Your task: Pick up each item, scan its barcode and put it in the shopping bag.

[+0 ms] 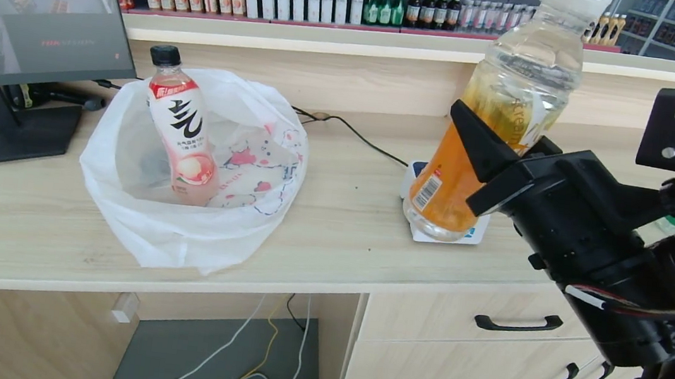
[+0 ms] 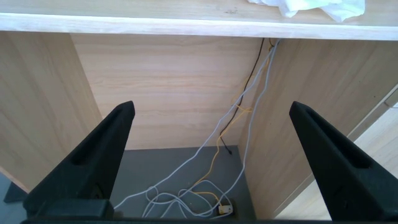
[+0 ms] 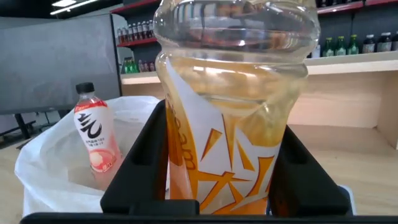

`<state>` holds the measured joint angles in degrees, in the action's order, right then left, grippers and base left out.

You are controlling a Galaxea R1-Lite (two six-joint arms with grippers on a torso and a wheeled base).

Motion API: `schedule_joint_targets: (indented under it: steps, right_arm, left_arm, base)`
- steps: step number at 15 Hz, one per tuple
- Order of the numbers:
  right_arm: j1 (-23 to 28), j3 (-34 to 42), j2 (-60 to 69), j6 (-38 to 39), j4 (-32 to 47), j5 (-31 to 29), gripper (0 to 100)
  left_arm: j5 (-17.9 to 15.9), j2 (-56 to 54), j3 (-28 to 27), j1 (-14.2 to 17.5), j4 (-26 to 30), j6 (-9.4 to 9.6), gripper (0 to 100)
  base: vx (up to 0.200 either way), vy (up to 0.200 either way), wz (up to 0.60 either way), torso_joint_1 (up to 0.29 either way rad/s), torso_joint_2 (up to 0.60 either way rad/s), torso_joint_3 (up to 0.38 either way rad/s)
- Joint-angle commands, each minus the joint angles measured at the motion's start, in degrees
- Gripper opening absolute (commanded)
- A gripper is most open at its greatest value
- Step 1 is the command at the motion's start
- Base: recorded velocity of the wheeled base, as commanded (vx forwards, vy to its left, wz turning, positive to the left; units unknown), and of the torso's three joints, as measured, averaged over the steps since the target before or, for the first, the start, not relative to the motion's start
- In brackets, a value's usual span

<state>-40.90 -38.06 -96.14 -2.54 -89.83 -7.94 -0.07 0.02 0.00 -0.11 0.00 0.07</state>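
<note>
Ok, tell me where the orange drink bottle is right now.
Head view, right side: the orange drink bottle is held tilted in the right gripper, its base over the white scanner on the counter, right of the shopping bag.

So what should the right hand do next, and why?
Probably lift the orange drink bottle off the scanner and carry it to the shopping bag: the right hand grips it with its base at the scanner, and the pink bottle already stands bagged.
</note>
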Motion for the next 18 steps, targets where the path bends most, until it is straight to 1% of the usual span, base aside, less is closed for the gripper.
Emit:
schedule_joint_targets:
  steps: [1, 3, 16, 18]
  right_arm:
    - [0.6, 0.9, -0.8, 1.0, -0.2, 0.0, 0]
    - [1.0, 1.8, -1.3, 1.1, -0.2, 0.1, 0]
    - [0.8, -0.9, -2.7, 2.1, -0.2, 0.2, 0]
    - [0.8, -1.0, -2.5, 2.1, -0.2, 0.2, 0]
  left_arm:
    - [0.0, 0.0, 0.0, 0.0, 0.0, -0.07, 100]
    - [0.0, 0.0, 0.0, 0.0, 0.0, -0.07, 100]
    - [0.0, 0.0, 0.0, 0.0, 0.0, -0.07, 100]
    - [0.0, 0.0, 0.0, 0.0, 0.0, 0.01, 100]
  base:
    - [0.0, 0.0, 0.0, 0.0, 0.0, 0.0]
    - [0.0, 0.0, 0.0, 0.0, 0.0, 0.0]
    - [0.0, 0.2, 0.0, 0.002, 0.0, 0.002]
    - [0.0, 0.0, 0.0, 0.0, 0.0, 0.0]
